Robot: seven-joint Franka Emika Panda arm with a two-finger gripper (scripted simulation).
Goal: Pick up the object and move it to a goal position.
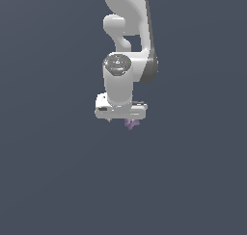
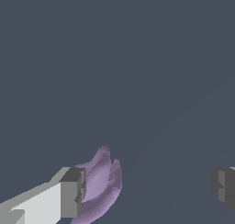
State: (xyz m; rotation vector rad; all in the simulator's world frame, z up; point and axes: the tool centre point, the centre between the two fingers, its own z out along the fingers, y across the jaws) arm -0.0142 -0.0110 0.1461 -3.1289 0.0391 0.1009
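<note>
The object is a small matte purple lumpy thing (image 2: 102, 182) with curved finger-like lobes. In the wrist view it sits between the jaws, right against one grey fingertip (image 2: 72, 193), while the other fingertip (image 2: 224, 188) stands far from it. My gripper (image 2: 148, 191) is open wide and holds nothing. In the exterior view the white gripper (image 1: 120, 114) points straight down at mid-frame, and the purple object (image 1: 130, 124) peeks out just below its underside, toward the exterior view's right. The fingers are mostly hidden by the hand there.
A plain dark grey-blue floor (image 1: 53, 181) fills both views. The white arm (image 1: 128, 32) rises behind the gripper to the top of the exterior view. No other objects show.
</note>
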